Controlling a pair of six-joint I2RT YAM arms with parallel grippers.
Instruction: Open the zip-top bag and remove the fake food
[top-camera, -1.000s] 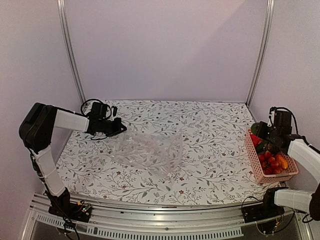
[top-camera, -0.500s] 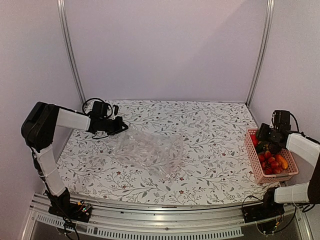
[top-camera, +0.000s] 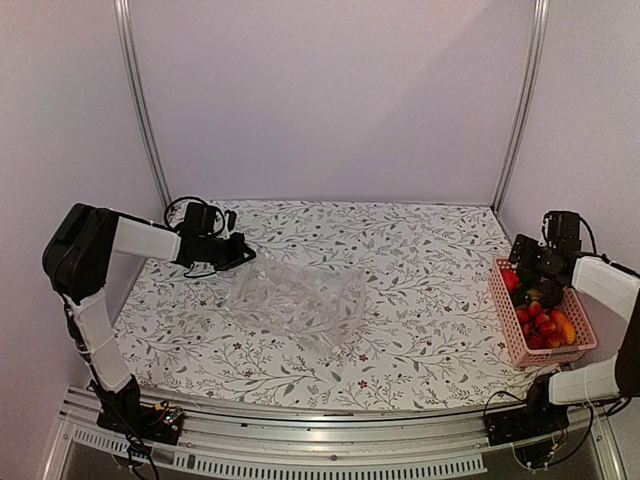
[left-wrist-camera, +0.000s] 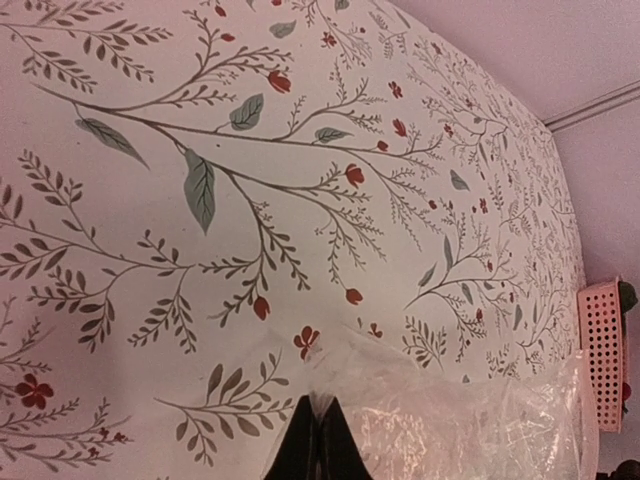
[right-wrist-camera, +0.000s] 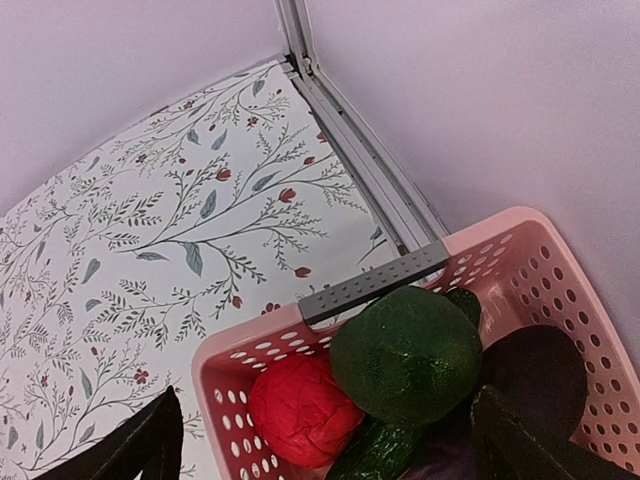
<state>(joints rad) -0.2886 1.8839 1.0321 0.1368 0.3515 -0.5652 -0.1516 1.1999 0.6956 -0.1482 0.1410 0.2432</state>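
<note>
Item 1. Left pincer (top-camera: 243, 254): jaws pressed together, pinching the far left corner of the zip-top bag (top-camera: 300, 300). In the left wrist view the dark fingertips (left-wrist-camera: 318, 445) are seen closed on the crinkled clear edge of the bag (left-wrist-camera: 450, 420), which fans out from them over the table (left-wrist-camera: 150, 200).

Item 2. Zip-top bag: clear and crumpled, laid on the table (top-camera: 420, 250) left of centre, its gripped corner raised slightly off the floral surface.

Item 3. Right pincer (top-camera: 527, 268): jaws spread wide, nothing held between them. It is held above the far end of the pink basket (top-camera: 500, 300). In the right wrist view the pincer (right-wrist-camera: 328, 398) is seen with one dark finger at each lower corner of the frame.

Item 4. Fake food (top-camera: 545, 325): gathered inside the pink basket (right-wrist-camera: 520, 225) at the right edge of the table, well apart from the bag. Pieces counted below the right pincer are as follows:
- a round dark green piece (right-wrist-camera: 405, 355)
- a red round piece (right-wrist-camera: 305, 410)
- a dark purple piece (right-wrist-camera: 535, 375)
- a long green piece (right-wrist-camera: 375, 450), only partly seen

Red and orange pieces are noted at the near end of the basket in the top view.
</note>
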